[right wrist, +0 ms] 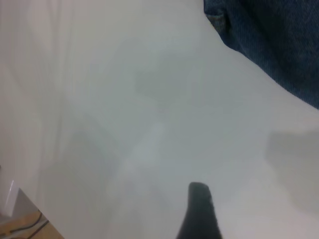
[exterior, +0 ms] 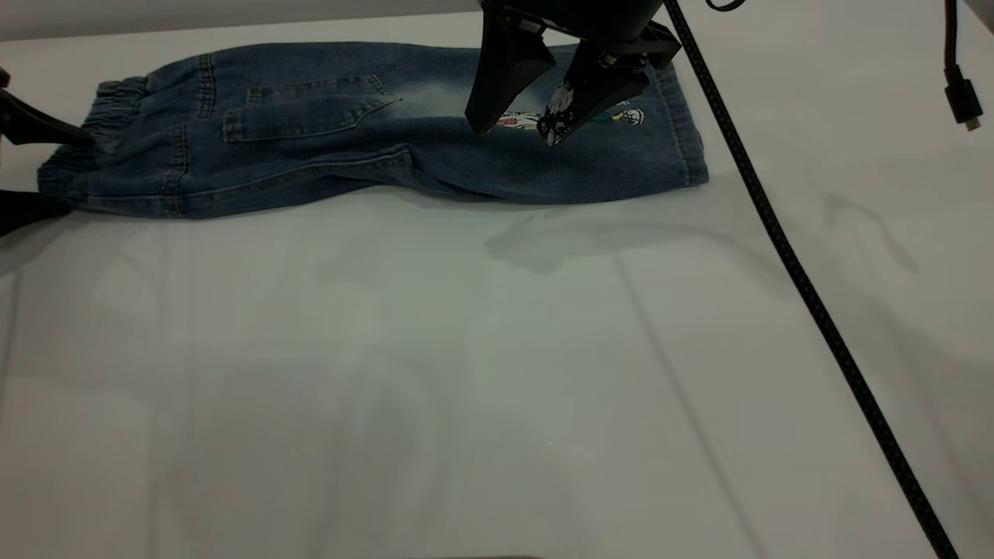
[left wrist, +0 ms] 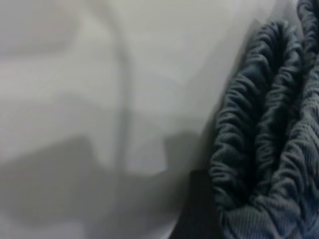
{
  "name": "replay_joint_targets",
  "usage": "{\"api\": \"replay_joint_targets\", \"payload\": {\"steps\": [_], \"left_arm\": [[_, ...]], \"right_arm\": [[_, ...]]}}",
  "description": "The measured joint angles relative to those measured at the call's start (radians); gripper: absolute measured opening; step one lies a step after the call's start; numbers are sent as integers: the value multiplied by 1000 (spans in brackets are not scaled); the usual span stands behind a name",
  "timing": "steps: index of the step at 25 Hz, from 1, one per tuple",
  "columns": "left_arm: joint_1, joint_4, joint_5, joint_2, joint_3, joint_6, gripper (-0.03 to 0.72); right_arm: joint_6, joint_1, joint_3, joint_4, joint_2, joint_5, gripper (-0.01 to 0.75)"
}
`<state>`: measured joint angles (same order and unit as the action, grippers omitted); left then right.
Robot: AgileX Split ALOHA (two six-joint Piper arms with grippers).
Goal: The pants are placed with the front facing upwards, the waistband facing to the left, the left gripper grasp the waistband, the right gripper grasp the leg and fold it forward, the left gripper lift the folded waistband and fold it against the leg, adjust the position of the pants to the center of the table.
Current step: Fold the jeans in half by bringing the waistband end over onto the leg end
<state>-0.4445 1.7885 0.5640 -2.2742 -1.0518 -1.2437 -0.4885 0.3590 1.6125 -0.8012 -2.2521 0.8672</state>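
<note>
The blue denim pants (exterior: 326, 132) lie folded lengthwise along the far part of the table (exterior: 466, 373), back pocket up, leg hems to the right. The ruched waistband (exterior: 109, 116) is at the left end. My left gripper (exterior: 74, 172) sits at the left edge, open, one finger on each side of the waistband end. The left wrist view shows the waistband (left wrist: 269, 129) close up beside one dark finger (left wrist: 197, 209). My right gripper (exterior: 514, 133) hangs open above the leg part, holding nothing. The right wrist view shows one fingertip (right wrist: 199, 209) over bare table and a corner of the pants (right wrist: 279, 45).
A black braided cable (exterior: 800, 272) runs diagonally across the right side of the table. A second cable with a plug (exterior: 963, 101) hangs at the far right. A small cartoon print (exterior: 621, 118) marks the leg. The table's edge (right wrist: 25, 199) shows in the right wrist view.
</note>
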Motion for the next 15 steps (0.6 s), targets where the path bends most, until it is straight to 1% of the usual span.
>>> {"api": "replay_joint_targets", "payload": {"steps": [6, 9, 10, 13, 14, 15], "left_arm": [[32, 13, 17, -30, -33, 0, 488], [36, 9, 3, -33, -43, 1, 421], [36, 9, -2, -33, -43, 1, 388], [36, 9, -15, -39, -43, 1, 227], [37, 8, -22, -40, -43, 0, 157], [38, 7, -22, -41, -43, -3, 121]], "right_arm": [[0, 0, 0, 0, 0, 0, 462], [0, 0, 0, 0, 0, 0, 462], [0, 0, 0, 0, 0, 0, 462], [0, 0, 0, 0, 0, 0, 462], [0, 0, 0, -4, 0, 0, 462], [-1, 0, 0, -8, 0, 0, 462]]}}
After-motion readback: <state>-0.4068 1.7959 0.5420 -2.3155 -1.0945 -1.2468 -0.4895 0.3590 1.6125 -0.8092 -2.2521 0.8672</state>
